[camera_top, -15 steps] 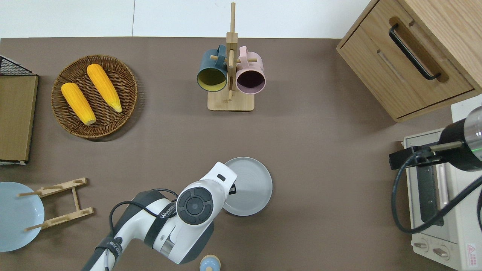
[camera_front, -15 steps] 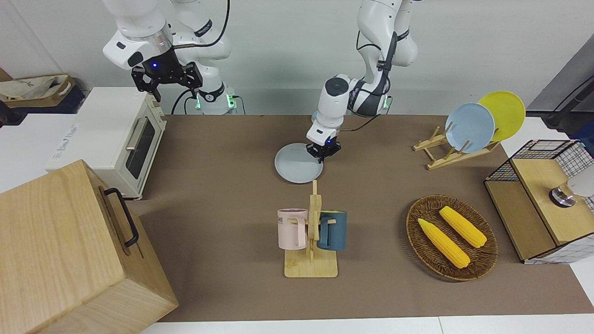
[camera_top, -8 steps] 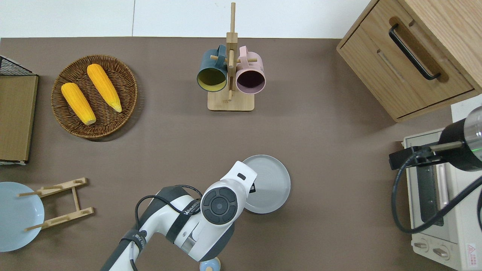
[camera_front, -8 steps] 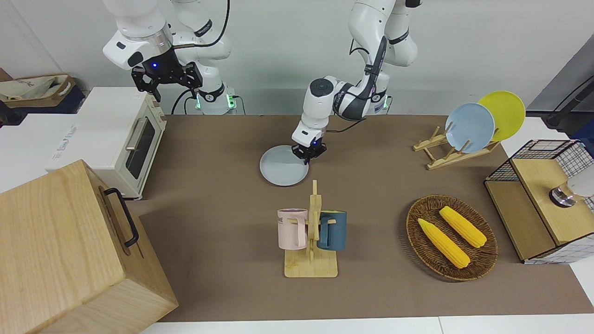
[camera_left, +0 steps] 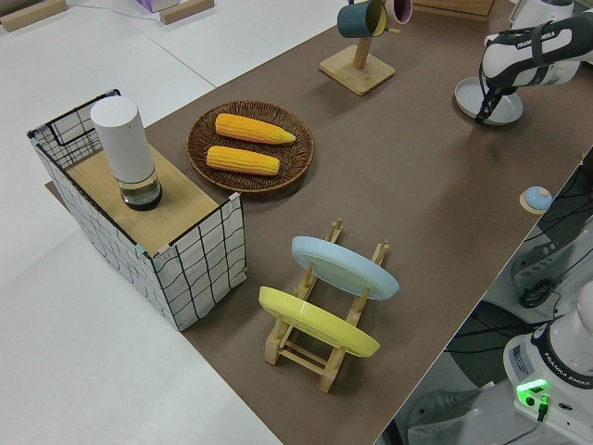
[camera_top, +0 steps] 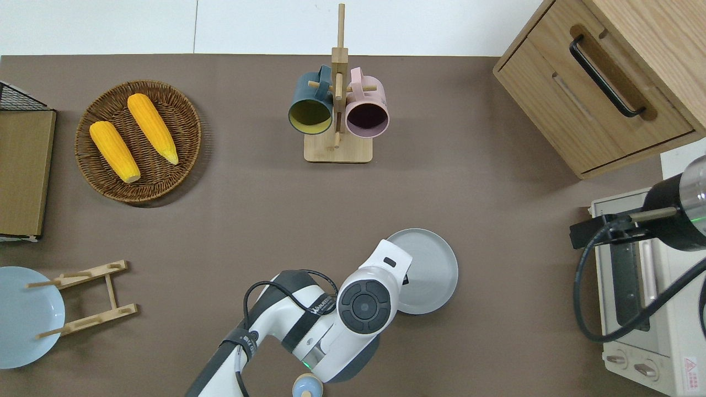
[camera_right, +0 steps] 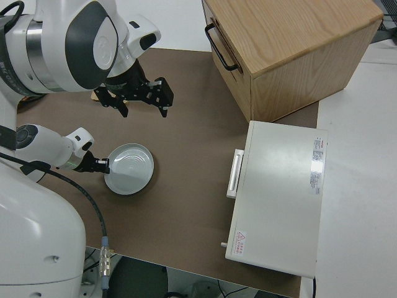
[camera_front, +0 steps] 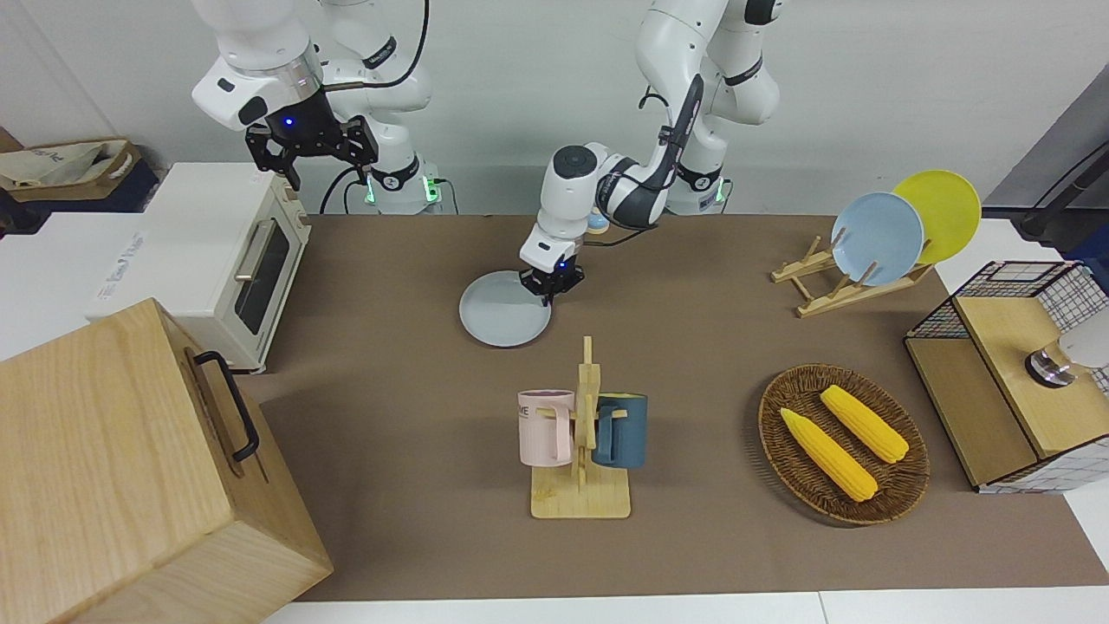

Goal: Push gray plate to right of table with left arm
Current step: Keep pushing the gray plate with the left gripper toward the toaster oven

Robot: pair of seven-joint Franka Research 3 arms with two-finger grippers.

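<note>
1. Gray plate [camera_front: 504, 309]: we record it flat on the table [camera_front: 416, 451], nearer to the robots than the mug rack [camera_front: 582, 451], about midway along the table's length and somewhat toward the right arm's end.
2. Left gripper [camera_front: 550, 286]: we find it down at the plate's rim, on the edge toward the left arm's end; its fingers are together.
3. Left arm [camera_top: 353, 309]: we note it reaching low across the table, its wrist covering part of the plate in the overhead view.
4. Mug rack: a wooden stand bearing a pink mug [camera_front: 546, 426] and a dark blue mug [camera_front: 622, 430].
5. Wicker basket [camera_front: 780, 451]: two corn cobs [camera_front: 828, 454] lie in it, toward the left arm's end.
6. Plate rack [camera_front: 832, 282]: a light-blue plate [camera_front: 877, 237] and a yellow plate [camera_front: 944, 208] stand in it.
7. Toaster oven [camera_front: 217, 251] and wooden cabinet [camera_front: 130, 468]: at the right arm's end.
8. Right gripper [camera_front: 310, 149]: parked, its fingers spread wide.
</note>
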